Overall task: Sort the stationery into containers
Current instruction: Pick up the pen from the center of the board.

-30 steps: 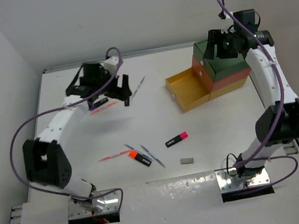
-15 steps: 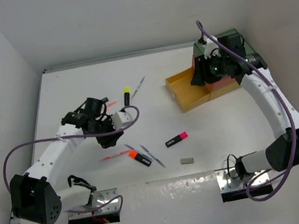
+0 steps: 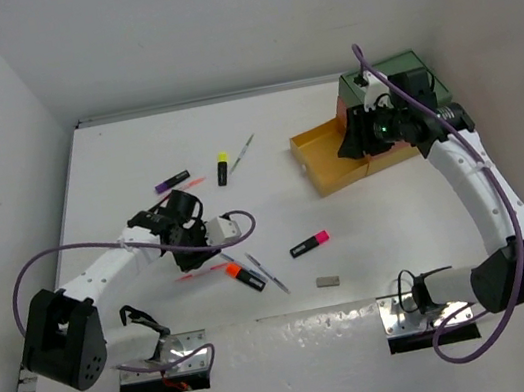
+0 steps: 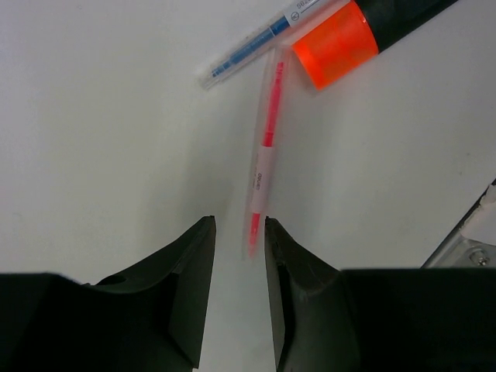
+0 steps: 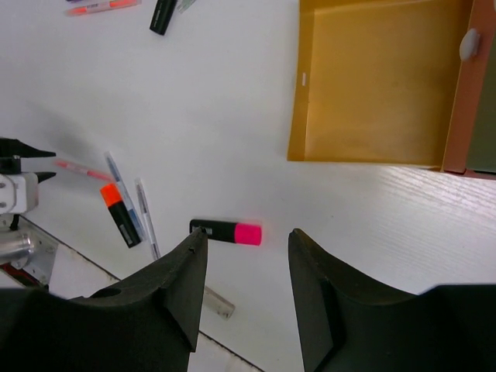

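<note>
Left fingers: the left gripper (image 4: 240, 232) is low over the white table (image 4: 108, 124). Its black fingers (image 4: 186, 279) are parted by a narrow slot with nothing clamped in it.
Just ahead of left fingers: a thin clear-barrelled red pen (image 4: 263, 159) lies lengthwise. Its near end sits in the mouth of the slot, closer to the right-hand finger (contact cannot be told).
Beyond the pen's far end: a short black highlighter with an orange cap (image 4: 341, 43) and a thin clear pen with a blue core (image 4: 252, 50) both crowd that end.
Right fingers: the right gripper (image 5: 248, 236) is held high. Its fingers (image 5: 182, 287) are part open and hold nothing.
Below right fingers: a short black highlighter with a pink cap (image 5: 226, 231) lies flat on the table, framed in the gap.
Ahead and right of right fingers: an open yellow box drawer (image 5: 372, 93) shows nothing inside.
Step (judged): the left arm is lining up a pick of the red pen. No stationery is seen in a drawer yet.
Next move (judged): bring both pads astride the barrel's near half, then close. Keep clear of the orange cap, and expect a thin barrel to roll or slip.
</note>
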